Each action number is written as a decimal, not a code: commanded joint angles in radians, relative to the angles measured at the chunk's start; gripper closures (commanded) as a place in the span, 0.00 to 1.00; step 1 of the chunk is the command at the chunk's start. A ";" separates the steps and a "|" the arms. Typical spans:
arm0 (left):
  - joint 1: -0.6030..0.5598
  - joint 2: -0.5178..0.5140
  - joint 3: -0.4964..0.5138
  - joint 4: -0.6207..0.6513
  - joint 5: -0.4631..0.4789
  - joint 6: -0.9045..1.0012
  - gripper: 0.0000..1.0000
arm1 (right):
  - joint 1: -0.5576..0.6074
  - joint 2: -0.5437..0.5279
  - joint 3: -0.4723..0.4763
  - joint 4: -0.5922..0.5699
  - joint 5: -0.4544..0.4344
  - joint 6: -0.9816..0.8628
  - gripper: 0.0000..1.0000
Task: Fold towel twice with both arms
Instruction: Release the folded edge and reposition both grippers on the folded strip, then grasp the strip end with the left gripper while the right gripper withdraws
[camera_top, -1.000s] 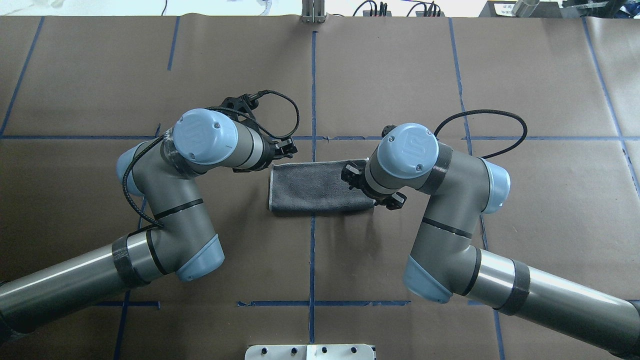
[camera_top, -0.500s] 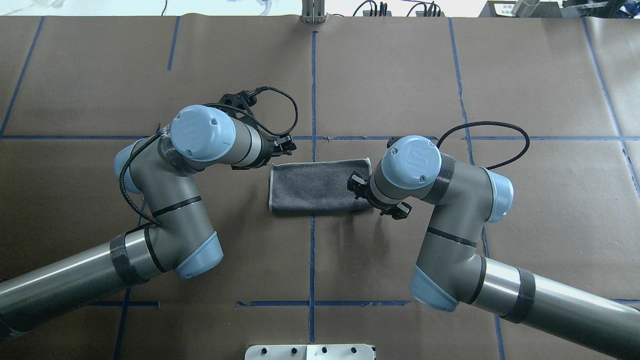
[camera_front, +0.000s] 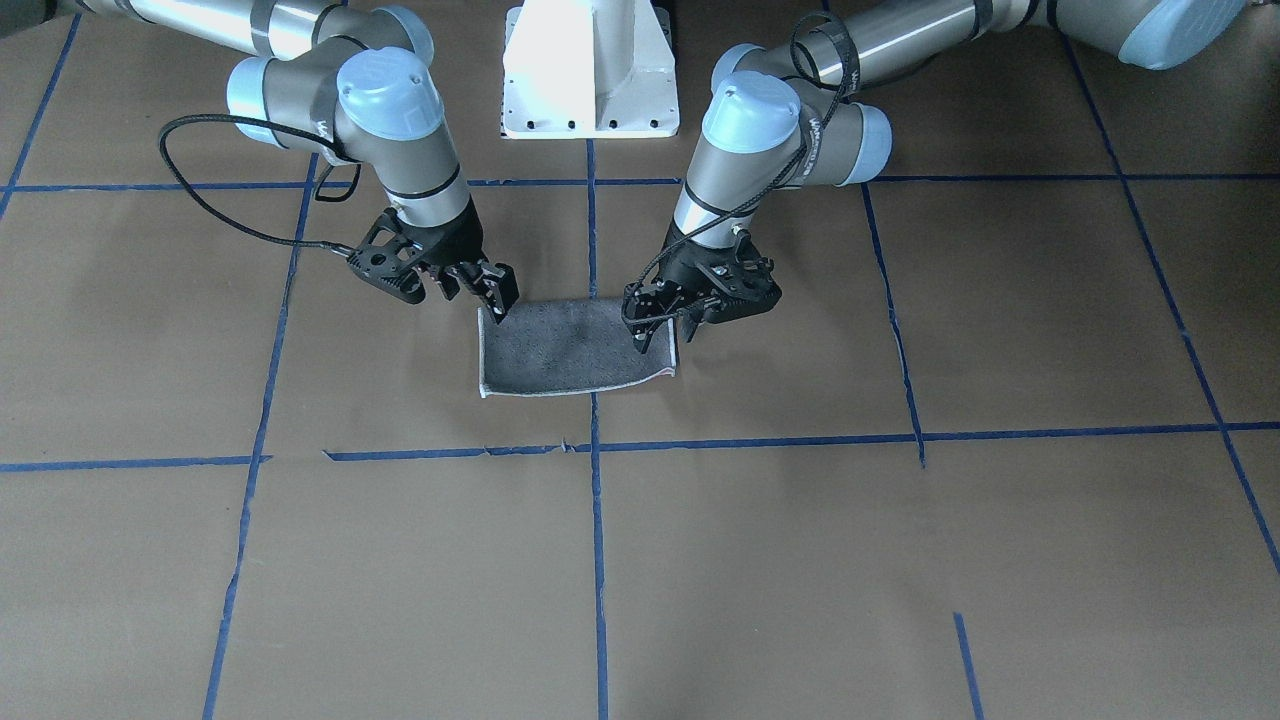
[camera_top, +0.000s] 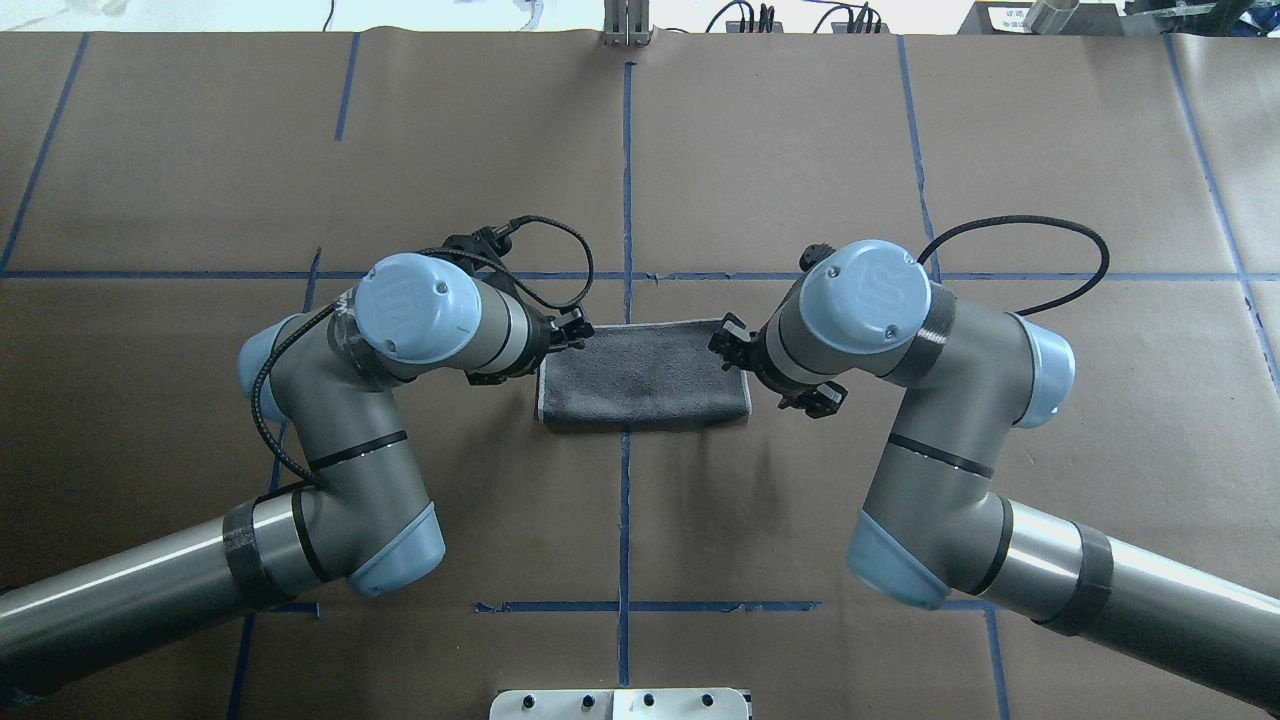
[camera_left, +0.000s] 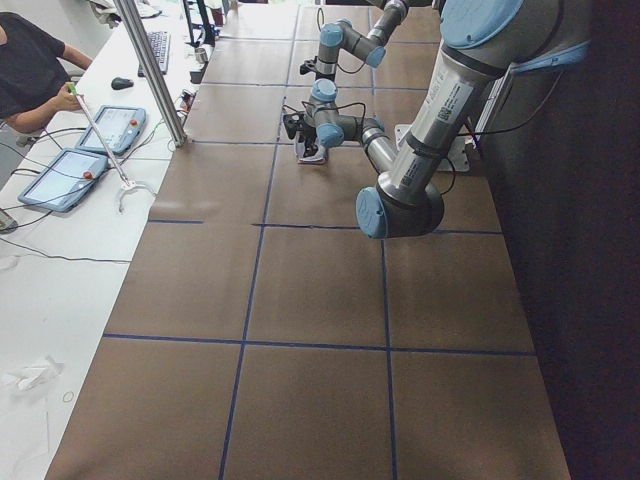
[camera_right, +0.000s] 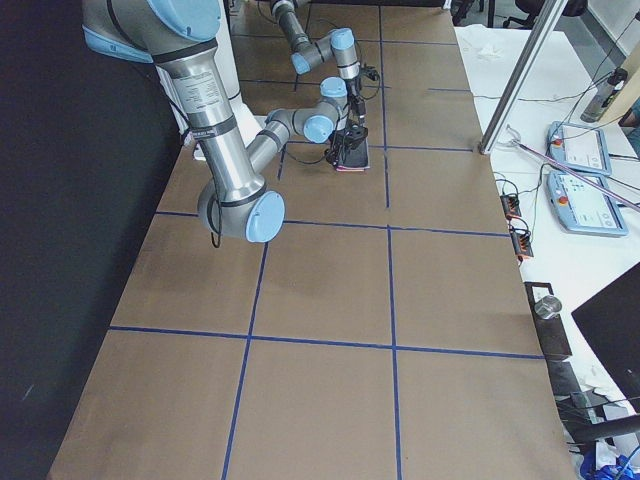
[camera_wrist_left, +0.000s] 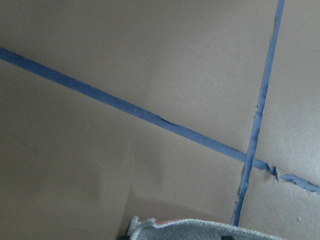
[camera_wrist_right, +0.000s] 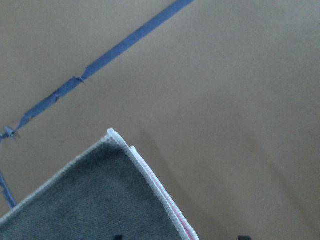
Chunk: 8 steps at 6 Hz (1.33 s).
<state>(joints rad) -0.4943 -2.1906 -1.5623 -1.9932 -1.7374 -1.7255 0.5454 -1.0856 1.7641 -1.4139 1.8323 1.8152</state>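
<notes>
Since half a second back: right gripper (camera_front: 495, 298) has swung off the cloth to its right short end, and left gripper (camera_front: 665, 335) has edged in at the left end. Both stand parted, holding nothing. Towel (camera_top: 640, 375) lies folded once, grey up, flat at mid-table (camera_top: 700, 150). Light, limp terry. Probably pinch both plies at the end corners, or the layers slide apart.

Bright, even overhead light. Mild sheen on left arm (camera_top: 335, 440) and right arm (camera_top: 930, 440), soft diffuse shadows beneath on the bench (camera_top: 700, 520). Side views drop to black along one edge. Wrist views slightly soft; towel (camera_wrist_right: 85, 205) border fairly crisp.
</notes>
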 joint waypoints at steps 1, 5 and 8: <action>0.031 0.020 -0.045 0.046 -0.042 -0.066 0.30 | 0.063 -0.016 0.020 0.001 0.051 -0.008 0.00; 0.054 0.020 -0.053 0.139 -0.050 -0.063 0.31 | 0.065 -0.023 0.020 0.003 0.047 -0.007 0.00; 0.056 0.020 -0.047 0.137 -0.048 -0.063 0.68 | 0.062 -0.023 0.021 0.003 0.044 -0.007 0.00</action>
<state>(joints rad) -0.4394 -2.1713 -1.6107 -1.8548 -1.7859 -1.7897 0.6081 -1.1090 1.7846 -1.4113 1.8782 1.8085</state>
